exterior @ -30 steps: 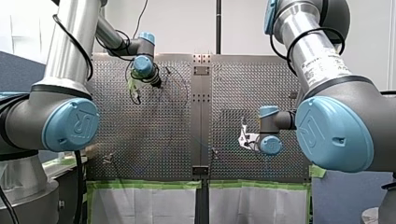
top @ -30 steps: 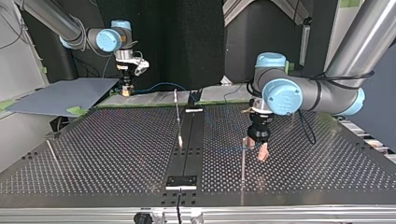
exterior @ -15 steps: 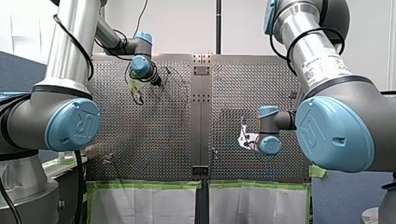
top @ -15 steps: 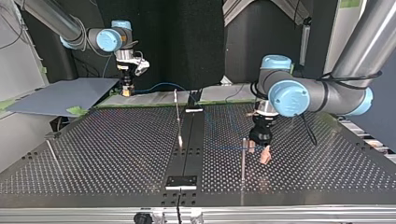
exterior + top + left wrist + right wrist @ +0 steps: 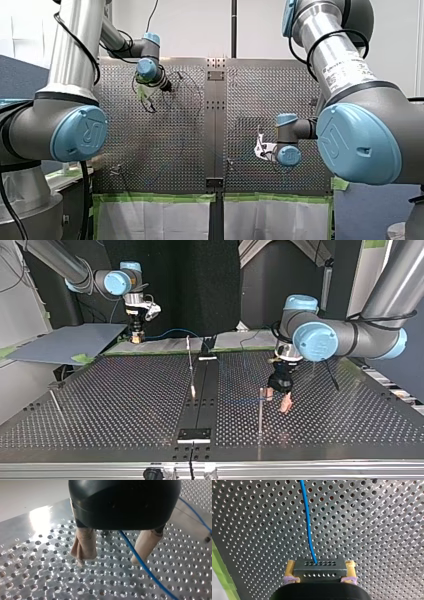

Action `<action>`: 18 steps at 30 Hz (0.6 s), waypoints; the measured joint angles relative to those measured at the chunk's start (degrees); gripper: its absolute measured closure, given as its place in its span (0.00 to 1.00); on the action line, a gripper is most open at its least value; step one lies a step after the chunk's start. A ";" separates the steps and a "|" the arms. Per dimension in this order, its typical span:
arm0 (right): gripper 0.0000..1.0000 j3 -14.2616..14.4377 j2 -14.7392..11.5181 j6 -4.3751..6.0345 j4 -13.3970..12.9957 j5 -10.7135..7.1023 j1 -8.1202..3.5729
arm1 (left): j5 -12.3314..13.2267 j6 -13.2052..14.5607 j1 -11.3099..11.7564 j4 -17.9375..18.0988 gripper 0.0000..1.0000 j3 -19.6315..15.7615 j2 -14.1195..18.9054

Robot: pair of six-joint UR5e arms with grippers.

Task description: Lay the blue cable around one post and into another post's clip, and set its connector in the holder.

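My left gripper (image 5: 108,560) points down, spread wide; my right gripper (image 5: 320,565) appears clamped tight.

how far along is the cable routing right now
Early. Done: my right gripper is shut on the connector, with the blue cable trailing from it. In hand: my left gripper is open beside a post, the cable passing between its fingers, unclamped. Left: wrapping, clipping and seating the connector; none of these shows as done.
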 joint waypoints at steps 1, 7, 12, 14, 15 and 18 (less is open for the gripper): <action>0.67 0.00 0.00 0.01 0.00 0.00 0.01 | 0.23 -0.44 0.05 0.02 0.00 -0.21 0.22; 0.67 0.00 0.00 0.01 0.12 0.00 0.13 | -0.31 -3.66 0.85 -0.01 0.00 -1.08 2.20; 0.67 -0.01 0.00 0.04 0.12 0.00 0.23 | -1.14 -6.24 1.35 -0.78 0.00 -1.17 2.77; 0.67 -0.01 0.00 0.05 0.12 0.00 0.25 | -1.27 -7.22 1.47 -0.94 0.00 -1.17 2.82; 0.67 -0.01 0.00 0.05 0.13 0.00 0.28 | -1.31 -7.86 1.54 -1.03 0.00 -1.17 2.83; 0.67 -0.01 0.00 0.05 0.16 0.00 0.35 | -1.35 -9.36 1.65 -1.19 0.00 -1.18 2.90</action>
